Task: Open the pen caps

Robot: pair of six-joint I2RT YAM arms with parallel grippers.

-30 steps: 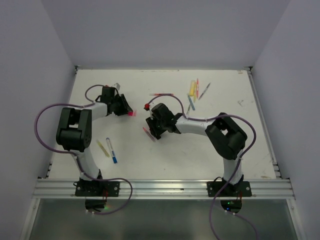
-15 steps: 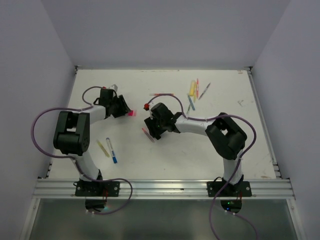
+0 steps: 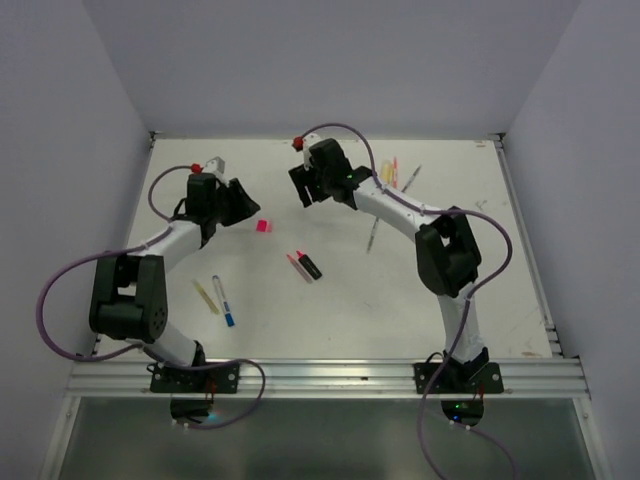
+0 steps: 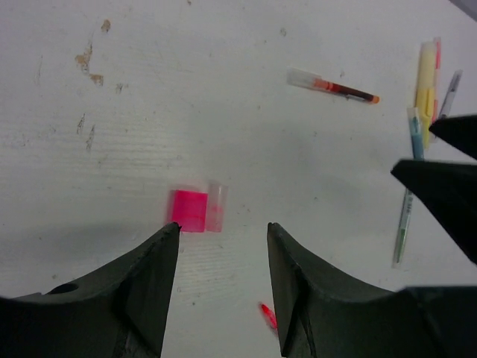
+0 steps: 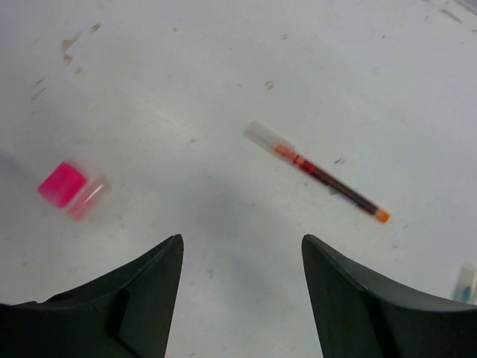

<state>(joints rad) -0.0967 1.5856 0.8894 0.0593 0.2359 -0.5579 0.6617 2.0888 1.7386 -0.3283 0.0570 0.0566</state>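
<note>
Both arms hang over the far half of the table (image 3: 450, 300) with nothing in them. The left gripper (image 4: 223, 227) has its jaws moderately wide and empty, and the right gripper (image 5: 242, 239) has its jaws wider and also empty. The pink cap (image 4: 197, 210), a stubby block with a separate clear cap beside it, lies flat and loose on the table, on no pen. In the left wrist view it sits just beyond the fingertips, nearer the left finger and touching neither. From the right wrist it lies well off to the left of the gap. From above it rests between the two grippers, closer to the left one. The pink-and-black pen (image 3: 306, 265) lies nearer the arm bases, well apart from the cap. I judge that this is the pen the cap came from, so that one is done and both parts were set down to free the jaws. Ahead of the right gripper's gap, a little toward its right finger, lies a red-and-orange pen (image 5: 322, 176) with its clear cap (image 5: 261, 135) seated on the end. Empty, spread jaws facing it suggest this is the next target. More pens, among them a yellow highlighter (image 4: 426, 73), are bunched further right, and I cannot tell whether they are capped.
</note>
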